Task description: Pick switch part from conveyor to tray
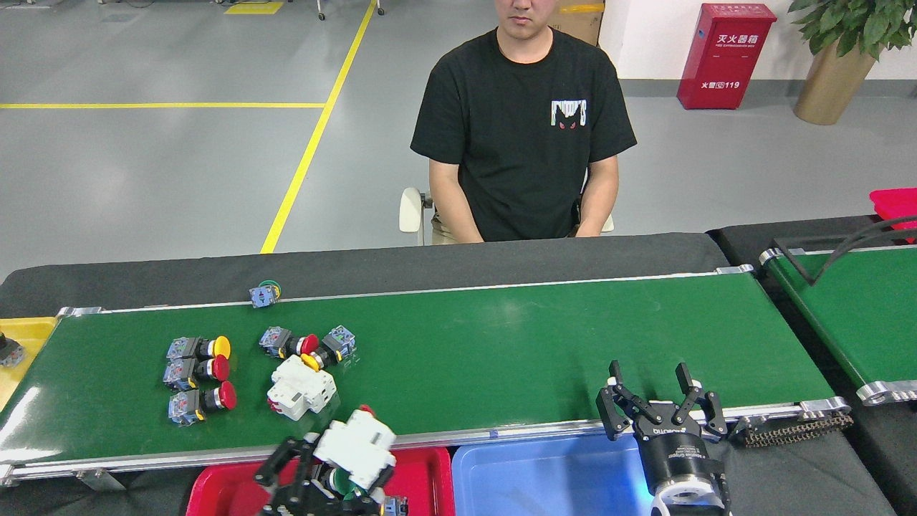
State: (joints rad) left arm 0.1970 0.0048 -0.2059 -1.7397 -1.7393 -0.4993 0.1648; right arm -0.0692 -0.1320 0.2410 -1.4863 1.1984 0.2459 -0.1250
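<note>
The conveyor (501, 344) is the long dark-green belt with silver rails across the middle. My left gripper (335, 462) is at the bottom, shut on a white switch part (354, 443), which it holds over the red tray (430, 476) just off the belt's near rail. A second white switch part (301, 387) lies on the belt. Beside it are two button switches (308, 344), and three more with red and yellow caps (197, 373) lie further left. My right gripper (655, 398) stands open and empty at the near rail, above the blue tray (544, 473).
A small switch (263, 294) rests against the far rail. A yellow tray (25, 337) sits at the belt's left end. A shorter green belt (852, 308) with a black guide bar stands at the right. A person (523, 136) sits behind the conveyor.
</note>
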